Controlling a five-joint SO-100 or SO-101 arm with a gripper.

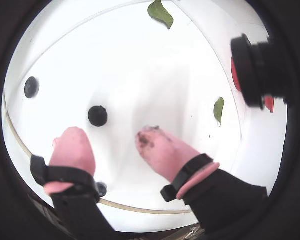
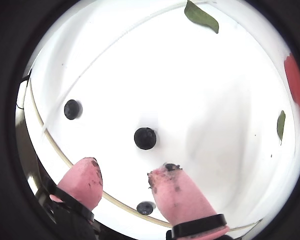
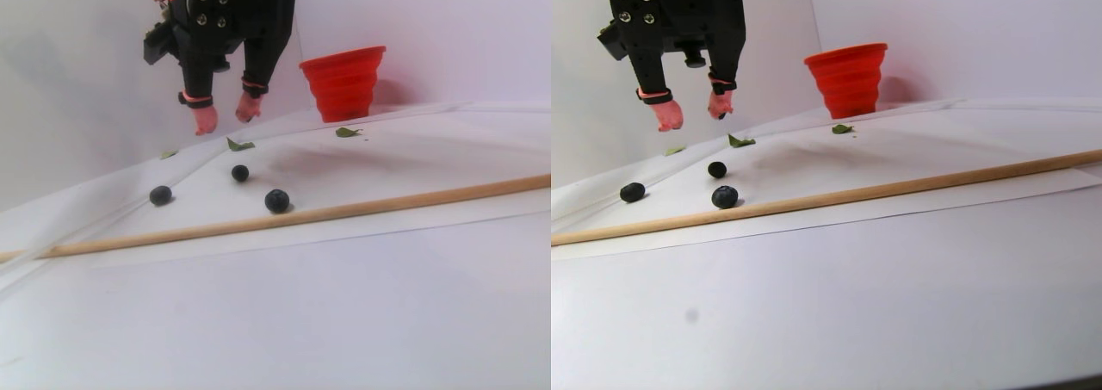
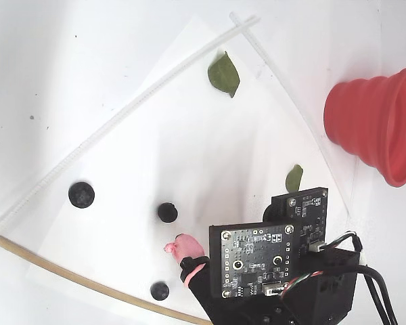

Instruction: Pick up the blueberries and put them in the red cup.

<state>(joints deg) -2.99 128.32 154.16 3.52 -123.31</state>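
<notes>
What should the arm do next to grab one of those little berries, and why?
Probably lower straight down. The gripper is open and empty, hanging above the table, and the middle blueberry lies just ahead of its pink fingertips. A short forward reach while descending should bracket it.

Hand (image 3: 225, 113) hangs above desk (image 3: 344, 304), pink fingertips (image 3: 205, 120) spread, nothing between. Three blueberries (image 3: 276, 201) on white sheet behind wooden dowel (image 3: 362, 207). Red cup (image 3: 343, 83) upright at rear; green leaves (image 3: 348, 132) nearby.
</notes>
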